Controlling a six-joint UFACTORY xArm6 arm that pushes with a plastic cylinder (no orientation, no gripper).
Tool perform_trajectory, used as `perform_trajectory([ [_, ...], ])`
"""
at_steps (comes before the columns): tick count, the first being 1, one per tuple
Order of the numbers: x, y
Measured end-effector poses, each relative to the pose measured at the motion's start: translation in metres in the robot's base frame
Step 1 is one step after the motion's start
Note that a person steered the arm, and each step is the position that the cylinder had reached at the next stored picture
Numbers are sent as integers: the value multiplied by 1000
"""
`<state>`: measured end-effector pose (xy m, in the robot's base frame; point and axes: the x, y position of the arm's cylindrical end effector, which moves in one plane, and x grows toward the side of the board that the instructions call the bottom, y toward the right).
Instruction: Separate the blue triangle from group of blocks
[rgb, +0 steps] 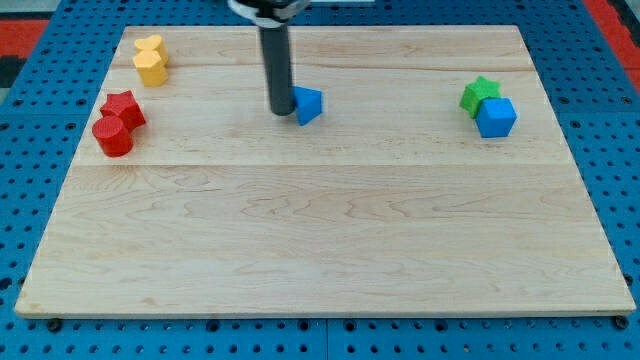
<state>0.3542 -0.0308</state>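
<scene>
While fingers are lacking on the rod, my tip (279, 109) touches the blue triangle's (308, 104) left side.

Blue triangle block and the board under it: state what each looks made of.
The blue triangle block looks like painted wood or plastic, evenly coloured with a matte finish; which one is unclear. The pale wooden board shows grain lines and plank seams, with a smooth finish. My tip sits against the triangle's left side.

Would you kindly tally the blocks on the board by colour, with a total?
Yellow: 2
Red: 2
Blue: 2, the blue triangle beside my tip and the blue cube
Green: 1
Total: 7
</scene>
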Motion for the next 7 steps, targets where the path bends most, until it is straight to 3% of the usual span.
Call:
perform_trajectory([
  [3,-8,166],
  [4,1,159],
  [6,1,89],
  [7,1,89],
])
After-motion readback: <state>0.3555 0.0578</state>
